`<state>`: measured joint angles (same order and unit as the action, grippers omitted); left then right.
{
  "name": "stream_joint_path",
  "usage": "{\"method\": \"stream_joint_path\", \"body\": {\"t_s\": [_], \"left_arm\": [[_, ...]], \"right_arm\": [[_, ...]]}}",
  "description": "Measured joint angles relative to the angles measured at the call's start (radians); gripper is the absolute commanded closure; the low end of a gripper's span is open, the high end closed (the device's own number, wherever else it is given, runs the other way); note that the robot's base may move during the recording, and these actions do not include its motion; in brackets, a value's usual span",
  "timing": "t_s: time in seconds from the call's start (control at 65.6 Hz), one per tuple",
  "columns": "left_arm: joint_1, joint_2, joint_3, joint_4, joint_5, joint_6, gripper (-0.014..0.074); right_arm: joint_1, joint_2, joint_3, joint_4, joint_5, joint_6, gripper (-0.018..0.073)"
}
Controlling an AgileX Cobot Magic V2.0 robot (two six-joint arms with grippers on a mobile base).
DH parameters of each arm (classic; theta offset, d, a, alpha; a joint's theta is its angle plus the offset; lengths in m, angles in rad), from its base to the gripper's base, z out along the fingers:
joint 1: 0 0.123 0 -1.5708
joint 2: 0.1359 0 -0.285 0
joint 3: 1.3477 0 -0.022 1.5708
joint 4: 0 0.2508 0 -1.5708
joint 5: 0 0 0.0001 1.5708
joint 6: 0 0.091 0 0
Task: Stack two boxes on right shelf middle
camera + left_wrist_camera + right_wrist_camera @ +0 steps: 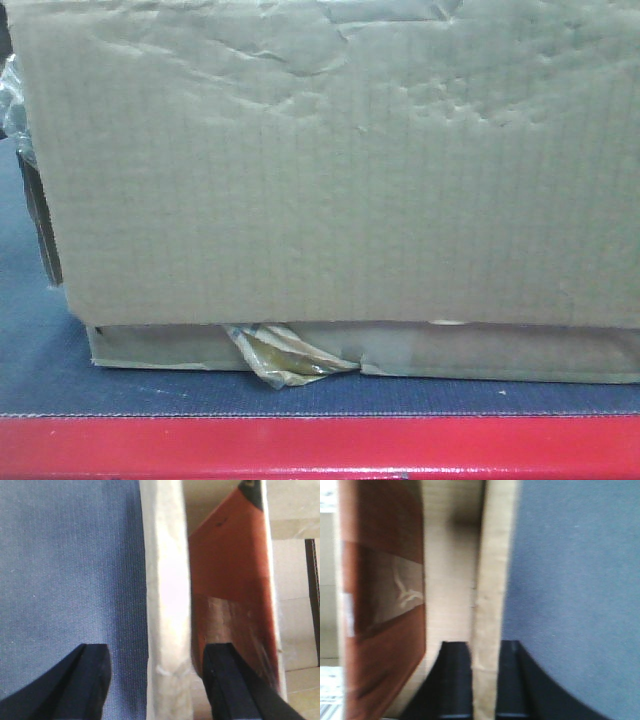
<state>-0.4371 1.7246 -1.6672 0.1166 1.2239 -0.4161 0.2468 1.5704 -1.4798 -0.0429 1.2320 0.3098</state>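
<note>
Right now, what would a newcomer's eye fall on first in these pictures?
The wrinkled brown box fills almost the whole front view. It stands on blue felt with a red edge, and yellowish tape peels from its bottom. In the wrist views, the black right fingers seem to pinch a cardboard wall, while the left fingers straddle a pale edge with gaps on both sides.

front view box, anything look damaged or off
The cardboard box is creased and dented along the top of its face, and a yellowish tape strip has peeled loose and crumpled at its bottom edge, left of centre. Nothing looks spilled.
</note>
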Motion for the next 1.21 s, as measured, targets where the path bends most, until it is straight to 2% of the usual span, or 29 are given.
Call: {"method": "stream_joint_path", "body": {"t_s": [0.092,0.168,0.183,0.305,0.58,0.9,1.037,1.205], "left_arm": [[0.0,0.0,0.0,0.0,0.0,-0.002,0.0474],[-0.003,0.0,0.001,0.0,0.0,-0.004,0.0645],[-0.004,0.0,0.001,-0.002,0.0,-0.004,0.0711],[-0.031,0.0,0.002,0.036,0.002,-0.02,0.0707],[-0.127,-0.02,0.006,0.213,0.019,-0.163,0.0707],[-0.129,-0.197,-0.012,0.322,0.013,-0.224,0.0707],[-0.129,-0.281,-0.012,0.361,-0.049,-0.233,0.0707],[-0.129,-0.335,-0.012,0.409,-0.121,-0.237,0.0707]], "right_arm": [[0.0,0.0,0.0,-0.002,0.0,0.001,0.0713],[0.003,0.0,0.0,-0.006,0.0,0.007,0.0713],[0.005,0.0,0.0,-0.008,0.0,0.009,0.0713],[0.02,0.0,0.0,-0.021,0.0,0.034,0.0713],[0.105,-0.012,0.004,-0.13,0.007,0.153,0.0713],[0.145,-0.162,0.008,-0.203,-0.16,0.226,0.0713],[0.151,-0.211,0.005,-0.251,-0.248,0.244,0.0713],[0.151,-0.233,-0.045,-0.29,-0.287,0.25,0.0713]]}}
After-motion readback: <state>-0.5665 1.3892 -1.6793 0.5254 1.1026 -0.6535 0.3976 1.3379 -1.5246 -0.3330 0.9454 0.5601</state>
